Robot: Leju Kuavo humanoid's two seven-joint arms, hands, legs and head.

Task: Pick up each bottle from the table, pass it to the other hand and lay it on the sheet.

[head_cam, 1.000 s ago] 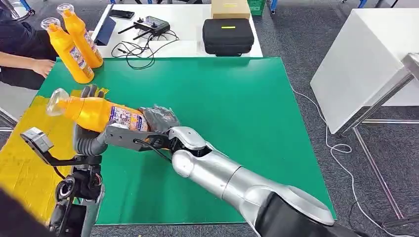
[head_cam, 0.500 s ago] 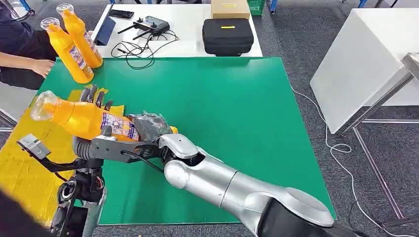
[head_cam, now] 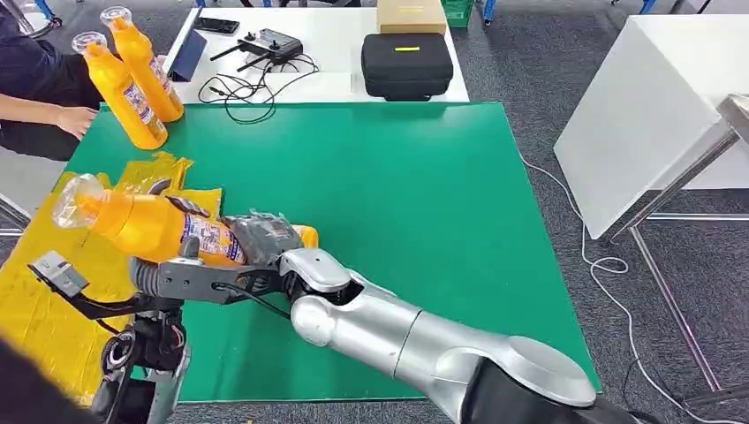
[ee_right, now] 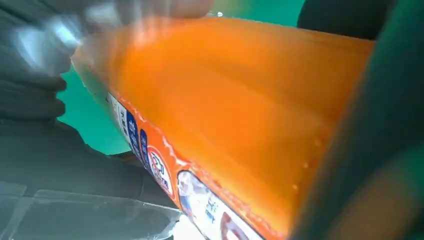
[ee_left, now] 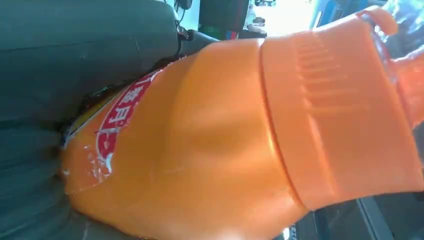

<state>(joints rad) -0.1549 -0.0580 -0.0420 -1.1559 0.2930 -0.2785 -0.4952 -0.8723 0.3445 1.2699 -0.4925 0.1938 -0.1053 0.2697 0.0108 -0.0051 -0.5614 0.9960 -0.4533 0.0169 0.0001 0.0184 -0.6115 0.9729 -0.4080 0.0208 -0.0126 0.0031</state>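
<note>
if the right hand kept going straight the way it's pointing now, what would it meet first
The right hand, gripping the orange bottle, points toward the robot's left. Straight on, it would probably meet the left hand at the same bottle first, then the yellow sheet beyond; depth is hard to judge here.

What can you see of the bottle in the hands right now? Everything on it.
The held bottle is orange plastic, by its look, with a clear cap at its neck and a label in blue, red and white around its body. It lies roughly on its side in the air, cap toward the yellow sheet, base toward the green table. The right hand grips its base end; the left hand is at its body from below. It seems to rest on nothing else.
</note>
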